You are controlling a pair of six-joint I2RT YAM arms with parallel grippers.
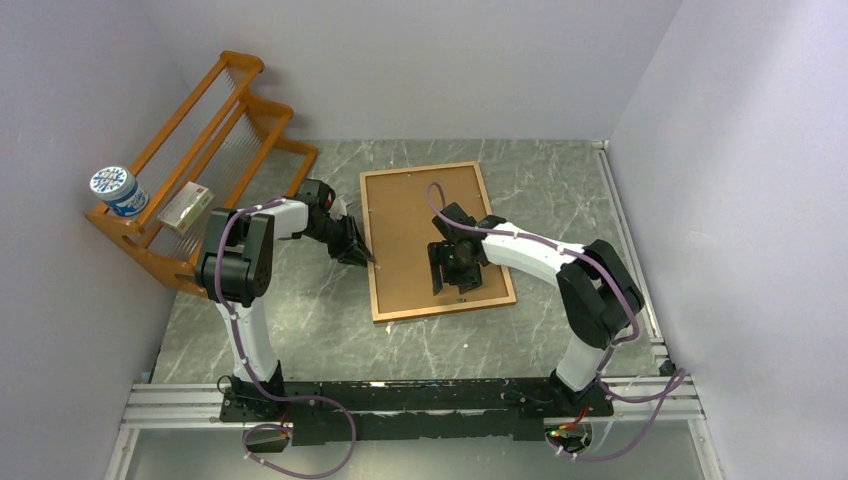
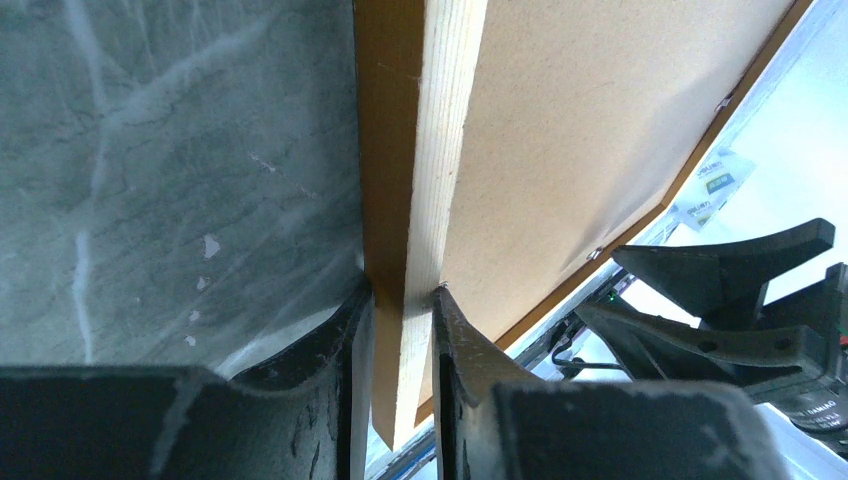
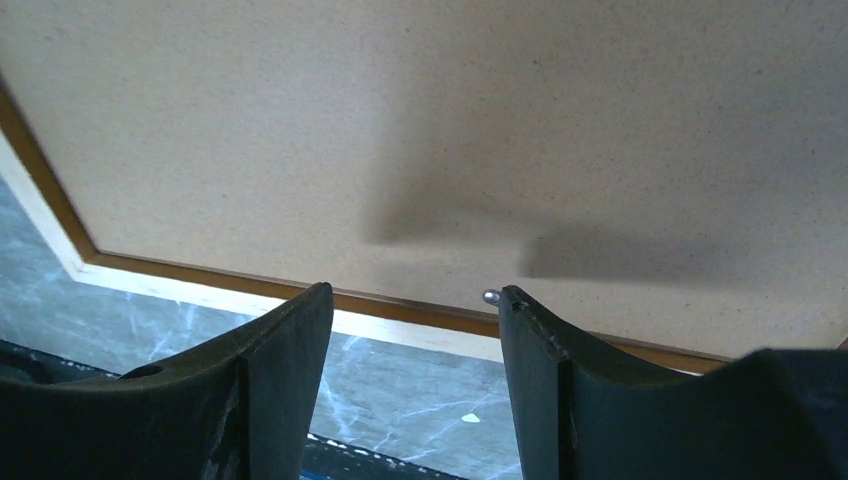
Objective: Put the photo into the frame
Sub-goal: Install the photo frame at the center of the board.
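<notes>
The frame (image 1: 420,168) lies face down on the table, and the plain brown backing board (image 1: 410,230) fills it. The photo is hidden. My left gripper (image 1: 358,255) is at the frame's left side. In the left wrist view it (image 2: 403,292) is shut on the pale wooden rail of the frame (image 2: 420,150), one finger on each side, with the backing board (image 2: 580,130) just beyond. My right gripper (image 1: 452,282) hovers over the board near its near edge. In the right wrist view it (image 3: 415,290) stands open and holds nothing, above the frame's rail (image 3: 200,272) and a small metal tab (image 3: 490,296).
An orange wooden shelf rack (image 1: 200,170) leans at the back left, carrying a blue-and-white tin (image 1: 118,190) and a small box (image 1: 186,207). Grey walls close in the left, back and right sides. A metal rail (image 1: 630,250) runs along the table's right edge.
</notes>
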